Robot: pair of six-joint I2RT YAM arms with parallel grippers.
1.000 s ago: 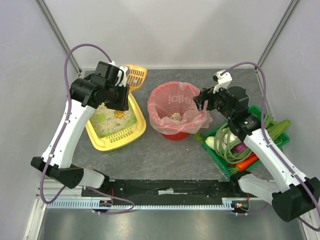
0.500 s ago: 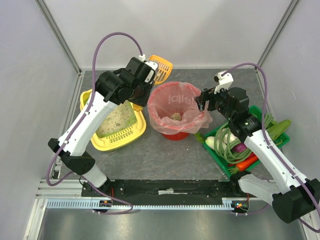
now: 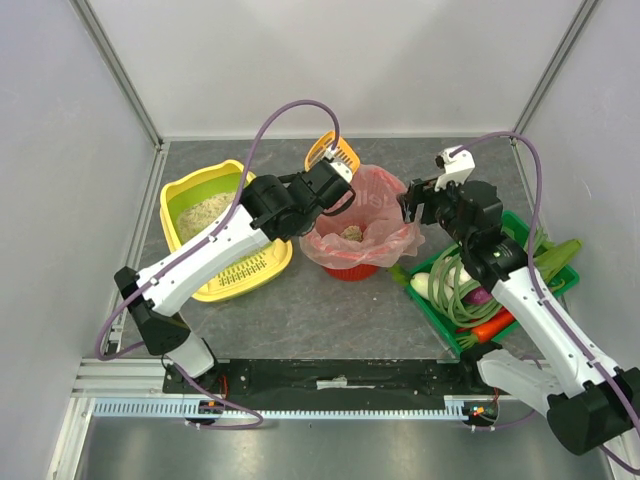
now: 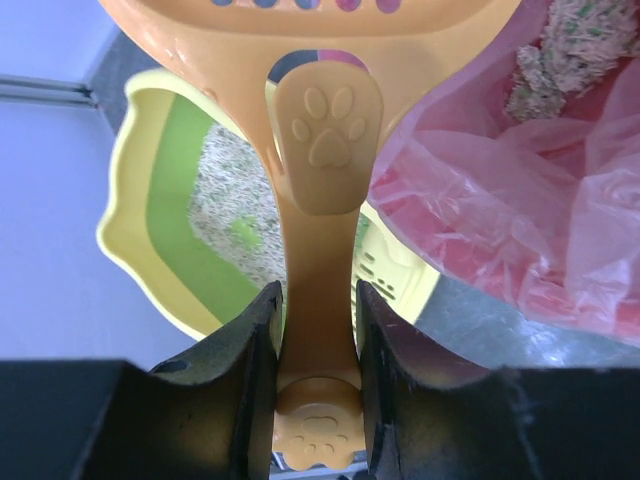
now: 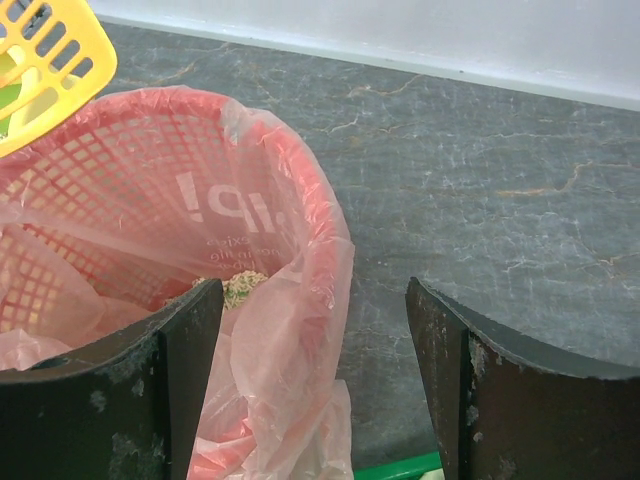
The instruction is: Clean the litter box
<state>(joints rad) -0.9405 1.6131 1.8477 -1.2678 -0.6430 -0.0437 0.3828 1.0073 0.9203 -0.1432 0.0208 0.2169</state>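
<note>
The yellow litter box [image 3: 222,232] with green inner walls and pale litter sits at the left; it also shows in the left wrist view [image 4: 190,240]. My left gripper [image 3: 333,188] is shut on the handle of an orange slotted scoop [image 4: 318,180], holding its head [image 3: 333,153] at the far-left rim of the round red bin [image 3: 352,222]. The scoop tip shows in the right wrist view [image 5: 45,70]. My right gripper [image 3: 420,205] is open, its fingers [image 5: 180,380] above the bin's right rim and pink bag [image 5: 290,300].
The red bin holds a clump of litter [image 3: 351,233] in its pink bag. A green tray of vegetables [image 3: 485,285] lies at the right, beside the right arm. Grey walls enclose the table on three sides.
My left arm has swung right with the scoop, from above the litter box's far edge to the bin's rim. The litter box is still partly covered. The right arm barely moved.
</note>
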